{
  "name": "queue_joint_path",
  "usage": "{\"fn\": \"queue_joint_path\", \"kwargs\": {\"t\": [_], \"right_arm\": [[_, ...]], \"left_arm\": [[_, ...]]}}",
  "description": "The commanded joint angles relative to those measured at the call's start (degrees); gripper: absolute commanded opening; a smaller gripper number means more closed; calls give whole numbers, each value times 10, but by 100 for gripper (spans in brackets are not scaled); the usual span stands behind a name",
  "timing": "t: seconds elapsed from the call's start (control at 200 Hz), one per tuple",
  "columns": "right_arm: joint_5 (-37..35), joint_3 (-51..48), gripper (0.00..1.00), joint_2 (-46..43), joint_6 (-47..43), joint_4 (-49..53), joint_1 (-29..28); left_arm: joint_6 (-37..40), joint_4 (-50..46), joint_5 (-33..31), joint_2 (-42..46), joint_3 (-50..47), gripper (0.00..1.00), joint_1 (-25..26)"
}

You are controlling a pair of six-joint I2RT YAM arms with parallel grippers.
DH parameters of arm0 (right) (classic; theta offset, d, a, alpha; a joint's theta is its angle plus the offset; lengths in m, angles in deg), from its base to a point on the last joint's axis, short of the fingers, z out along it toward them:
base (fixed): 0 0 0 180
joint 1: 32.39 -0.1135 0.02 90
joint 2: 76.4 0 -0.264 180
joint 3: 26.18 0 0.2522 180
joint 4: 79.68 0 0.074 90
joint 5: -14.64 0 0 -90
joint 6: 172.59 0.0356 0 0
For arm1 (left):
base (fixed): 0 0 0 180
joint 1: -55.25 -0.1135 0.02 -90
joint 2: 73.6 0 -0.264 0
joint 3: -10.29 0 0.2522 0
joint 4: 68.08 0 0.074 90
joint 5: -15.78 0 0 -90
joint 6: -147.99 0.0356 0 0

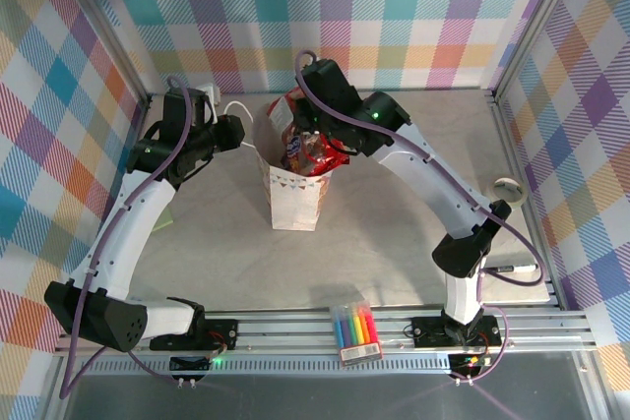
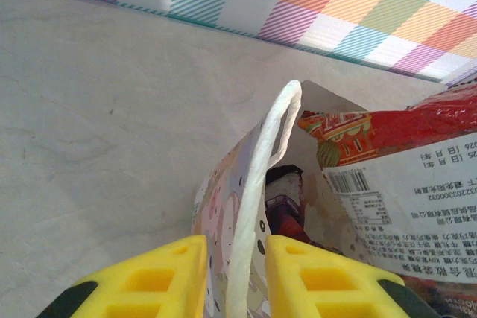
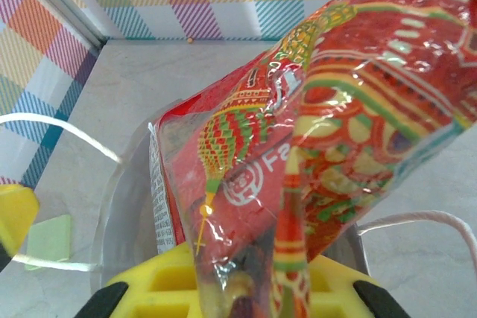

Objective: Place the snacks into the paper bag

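The paper bag (image 1: pixel 293 194) stands upright mid-table with its mouth open. My left gripper (image 1: pixel 239 135) is at its left rim. In the left wrist view the gripper (image 2: pixel 237 247) is partly open around the bag's printed wall (image 2: pixel 220 199) and white cord handle (image 2: pixel 272 132). My right gripper (image 1: pixel 323 128) hangs over the bag's far side, shut on a glossy red snack packet (image 1: pixel 292 107). That packet (image 3: pixel 335 109) rises crumpled from between the yellow fingers (image 3: pixel 149 288), and its white barcode back (image 2: pixel 402 184) leans over the mouth. Other red and dark snacks (image 1: pixel 315 154) lie inside the bag.
A pack of rainbow marker pens (image 1: pixel 356 333) lies on the front rail. A tape roll (image 1: pixel 507 187) and a pen (image 1: pixel 517 270) sit near the right wall. A pale green note (image 1: pixel 167 218) lies under the left arm. Checked walls enclose the table.
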Motion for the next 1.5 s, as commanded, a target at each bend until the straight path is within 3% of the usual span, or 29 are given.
{"fn": "queue_joint_path", "kwargs": {"t": [0.0,0.375,0.625,1.19,1.495], "right_arm": [[30,26,0,-1,9,-35,-1],[63,203,0,119,1,46,3],[51,201,0,116,2,64,27],[214,194,0,129,192,-44,50],[231,191,0,149,311,-58,56]], "left_arm": [[-10,7,13,-2,8,27,-9],[-5,6,25,0,4,27,-9],[-6,13,44,-1,1,27,-9],[-9,7,52,-11,2,27,-8],[-8,1,50,-15,7,28,-8]]}}
